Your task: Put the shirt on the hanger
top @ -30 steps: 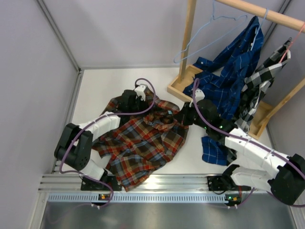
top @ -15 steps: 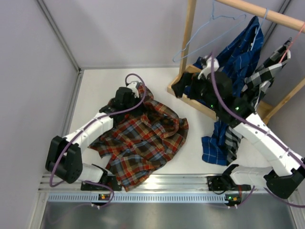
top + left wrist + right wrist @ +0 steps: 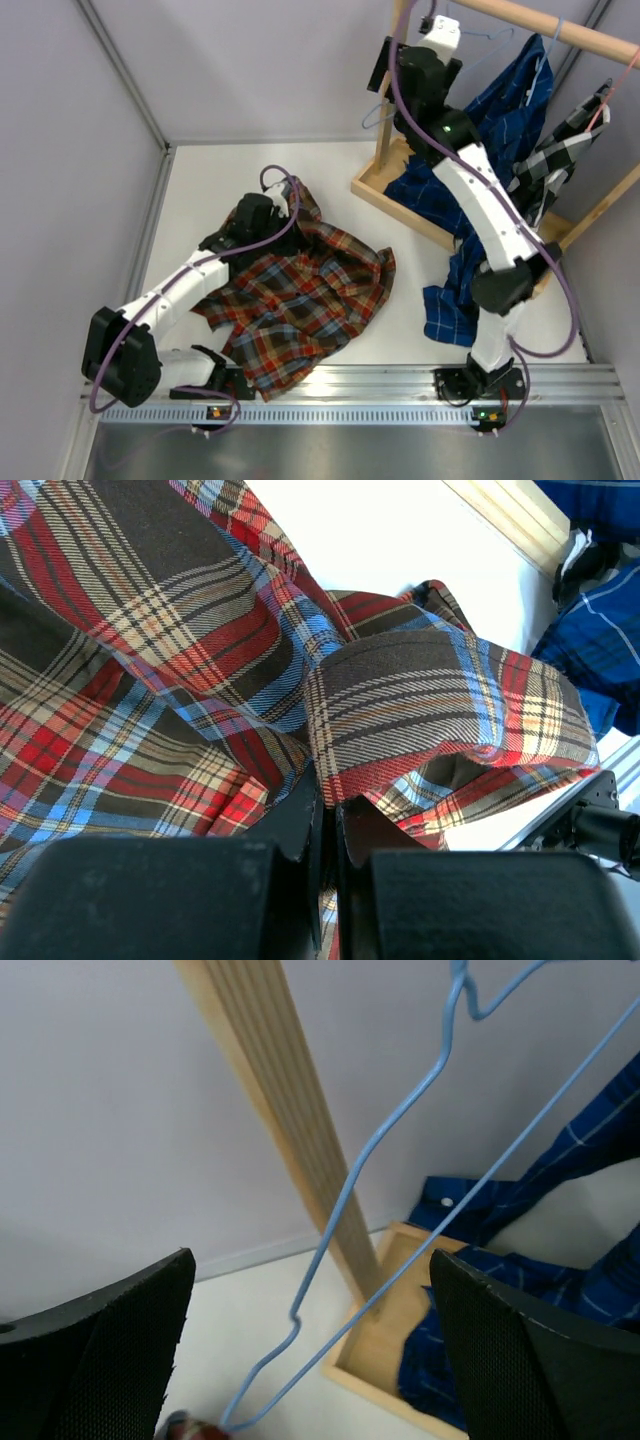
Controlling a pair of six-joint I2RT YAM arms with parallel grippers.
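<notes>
Blue hanger (image 3: 345, 1197) wire runs off-frame past the spread right hand (image 3: 310, 1260).

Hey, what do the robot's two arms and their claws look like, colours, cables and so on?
The left arm and the right arm match: white shells on the long links, black housings at the joints and black bases at the table edge. A thin purple cable loops loosely along each arm. The left claw and the right claw have matte black, blocky fingers.
</notes>
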